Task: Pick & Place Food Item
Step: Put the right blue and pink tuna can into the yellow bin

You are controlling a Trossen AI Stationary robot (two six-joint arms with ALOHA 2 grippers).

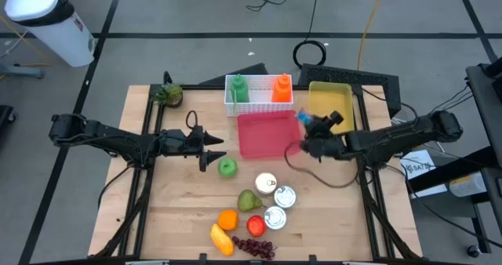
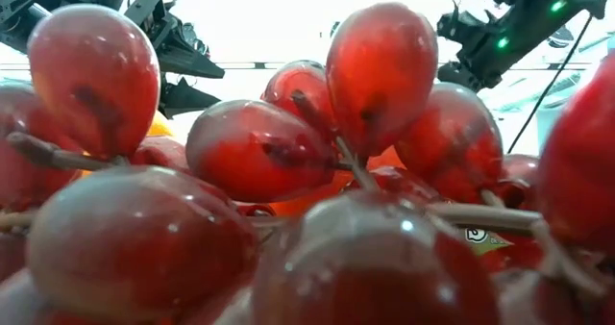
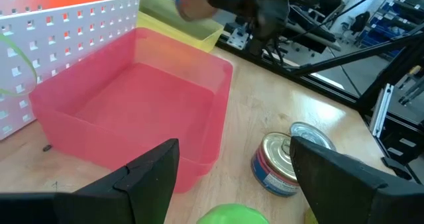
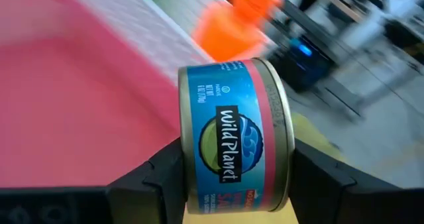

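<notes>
"Wild Planet" blue-labelled can (image 4: 233, 136) gripped in right hand (image 4: 232, 177); left hand (image 3: 232, 174) open above green apple (image 3: 232, 215).

blue-labelled tin can (image 4: 233, 139), on edge, above red bin (image 1: 263, 133)

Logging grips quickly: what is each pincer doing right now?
Left pincer: open, empty, above the green apple.
Right pincer: closed on a tuna can, beside the pink bin.

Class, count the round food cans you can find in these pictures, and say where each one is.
4. Three cans sit on the table near the fruit. The fourth can is held in the right gripper by the pink bin. Others may be hidden.
</notes>
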